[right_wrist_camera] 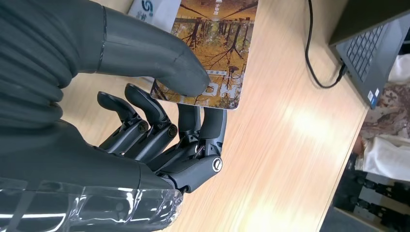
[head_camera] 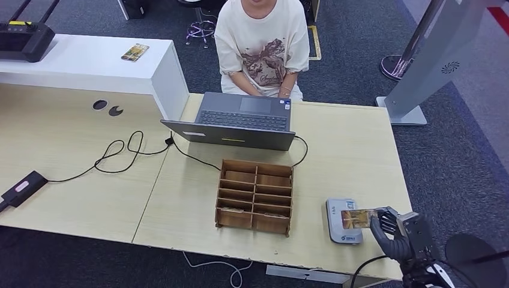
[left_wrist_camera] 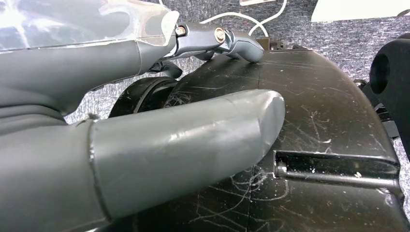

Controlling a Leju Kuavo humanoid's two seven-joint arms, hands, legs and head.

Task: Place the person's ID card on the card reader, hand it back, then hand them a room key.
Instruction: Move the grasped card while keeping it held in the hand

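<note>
My right hand [head_camera: 389,225] pinches an orange-brown ID card [head_camera: 358,218] between thumb and fingers, just above the white card reader [head_camera: 343,230] at the desk's near right. In the right wrist view the thumb presses on the card [right_wrist_camera: 217,46] with fingers [right_wrist_camera: 208,123] underneath, and a corner of the reader [right_wrist_camera: 152,8] lies behind it. A wooden compartment box [head_camera: 256,195] stands mid-desk. The person [head_camera: 262,45] sits across the desk behind a laptop [head_camera: 239,121]. My left hand [left_wrist_camera: 145,145] hangs low, its thumb and fingers apart with nothing in them.
A black cable [head_camera: 123,153] loops across the left desk to a small black device [head_camera: 23,188]. A white counter [head_camera: 90,63] with a card on it stands at back left. A grey stand [head_camera: 420,78] rises at right. The desk's front edge runs close to my right hand.
</note>
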